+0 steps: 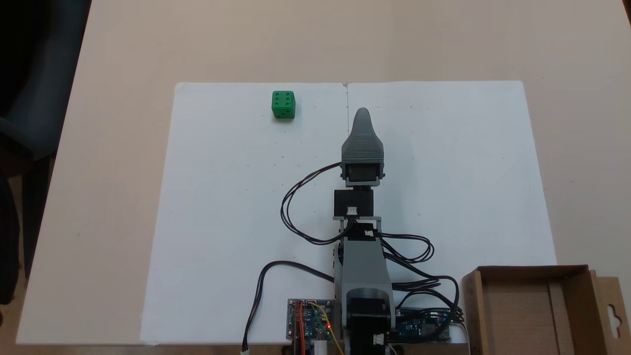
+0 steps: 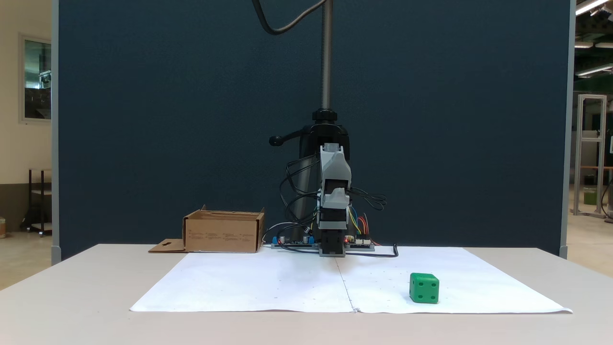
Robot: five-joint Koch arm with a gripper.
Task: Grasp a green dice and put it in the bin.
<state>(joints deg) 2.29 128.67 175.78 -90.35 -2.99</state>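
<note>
The green dice [image 1: 283, 104] [image 2: 424, 288] sits alone on white paper, far from the arm's base. From above it lies up and to the left of my gripper [image 1: 363, 116]; from the front it lies low and right of my gripper [image 2: 335, 197]. The grey gripper reaches forward over the paper's middle seam with nothing seen in it. Its jaws are stacked one behind the other, so the gap between them is hidden. The bin [image 1: 517, 310] [image 2: 222, 235], a brown cardboard box with low walls, stands beside the arm's base with nothing inside.
White paper sheets [image 1: 222, 222] cover the beige table. Circuit boards [image 1: 310, 320] and looping black cables [image 1: 296, 212] crowd the arm's base. The bin's flap [image 1: 613, 310] with its hang-hole sticks out sideways. A dark partition [image 2: 143, 120] stands behind the table.
</note>
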